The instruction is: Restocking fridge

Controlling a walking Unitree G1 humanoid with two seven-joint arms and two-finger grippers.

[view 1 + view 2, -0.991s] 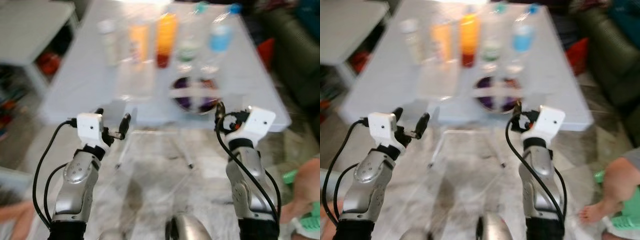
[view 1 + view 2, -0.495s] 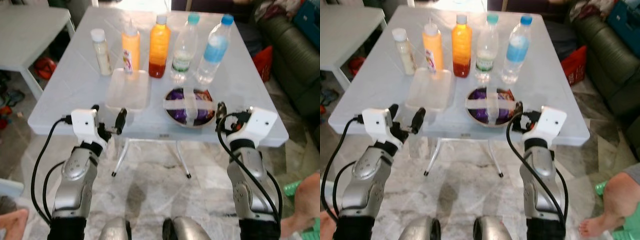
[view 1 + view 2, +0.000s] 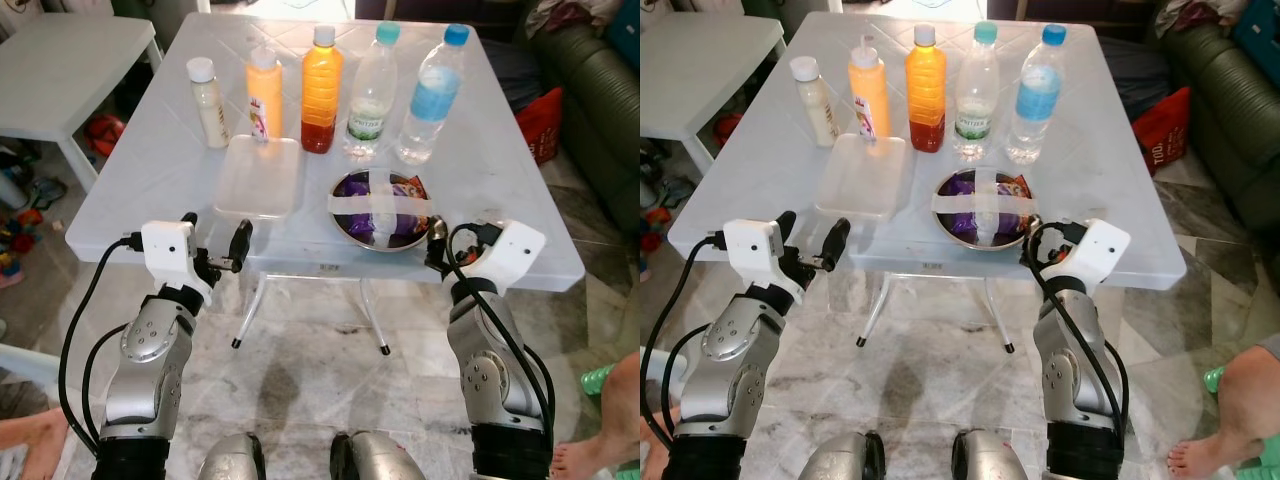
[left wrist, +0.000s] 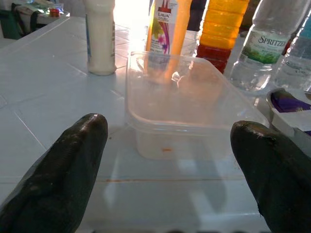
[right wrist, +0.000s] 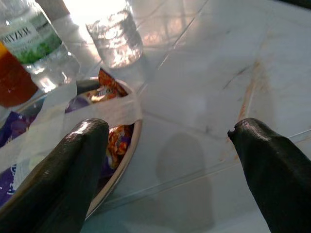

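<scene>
While both arms are raised at the near edge of the white table (image 3: 130,190), nothing has yet been picked up. Items run as follows, left to right.

Left gripper (image 3: 214,240): fingers spread wide, holding nothing, poised just short of the table edge. Directly ahead of it lies the clear plastic box (image 3: 259,178), flat on the table, its long axis running away from the robot. In the left wrist view the box (image 4: 182,104) sits between the two fingers (image 4: 53,174), near but not touching.

Back row: small white bottle (image 3: 207,89), yellow squeeze bottle (image 3: 263,97), orange juice bottle (image 3: 321,89), clear water bottle (image 3: 369,92), blue-labelled water bottle (image 3: 431,94). All stand upright, well beyond either gripper.

Metal bowl (image 3: 381,208): holds purple snack packets under crossed strips of tape, just beside the box, on its right.

Right gripper (image 3: 436,240): fingers apart, empty, at the table edge beside the bowl's near right rim. In the right wrist view the bowl (image 5: 127,145) lies off toward one finger (image 5: 68,170), not centred.

Assessment: the left arm is the nearer and better aligned for the box; a straight forward reach would likely suffice.
</scene>
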